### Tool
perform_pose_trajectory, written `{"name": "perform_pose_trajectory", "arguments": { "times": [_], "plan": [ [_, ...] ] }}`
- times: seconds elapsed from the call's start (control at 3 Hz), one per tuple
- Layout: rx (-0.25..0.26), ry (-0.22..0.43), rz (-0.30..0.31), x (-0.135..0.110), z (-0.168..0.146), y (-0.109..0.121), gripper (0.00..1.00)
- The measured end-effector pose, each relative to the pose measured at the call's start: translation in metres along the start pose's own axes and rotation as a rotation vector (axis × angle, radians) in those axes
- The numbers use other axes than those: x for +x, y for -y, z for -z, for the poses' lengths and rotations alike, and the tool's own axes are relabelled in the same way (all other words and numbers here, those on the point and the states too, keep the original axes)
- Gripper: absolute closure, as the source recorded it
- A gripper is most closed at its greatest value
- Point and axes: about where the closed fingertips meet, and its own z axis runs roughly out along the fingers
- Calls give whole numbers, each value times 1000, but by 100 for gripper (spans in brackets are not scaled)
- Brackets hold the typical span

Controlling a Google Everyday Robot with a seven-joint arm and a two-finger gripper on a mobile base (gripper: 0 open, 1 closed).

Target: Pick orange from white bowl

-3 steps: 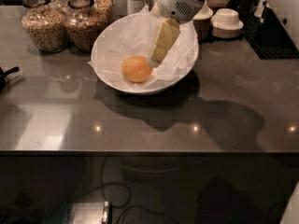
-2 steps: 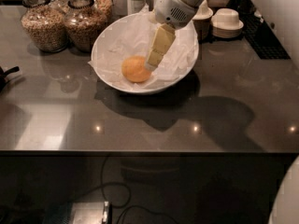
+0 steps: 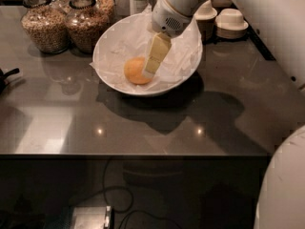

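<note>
The orange (image 3: 135, 70) lies in the middle of the wide white bowl (image 3: 112, 39), on crinkled white paper. The bowl stands on the dark grey counter, toward the back. My gripper (image 3: 151, 66) reaches down into the bowl from the upper right. Its cream-coloured tip is right at the orange's right side and overlaps its edge. The white arm and wrist (image 3: 174, 13) hang over the bowl's far rim and hide part of it.
Two glass jars of grain (image 3: 45, 25) stand close behind the bowl on the left. Small cream stacked bowls (image 3: 231, 23) sit at the back right. A dark object (image 3: 5, 78) pokes in at the left edge. The counter's front edge (image 3: 133, 154) runs across the lower middle.
The gripper has come down and to the left inside the bowl, from above the orange's right side to right against it. The orange and bowl have not moved.
</note>
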Motion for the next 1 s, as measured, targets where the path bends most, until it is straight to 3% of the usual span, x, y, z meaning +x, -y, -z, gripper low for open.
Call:
{"name": "perform_pose_trajectory", "arguments": {
  "times": [1.0],
  "plan": [
    [-43, 5, -42, 9, -50, 14, 0]
  ]
}}
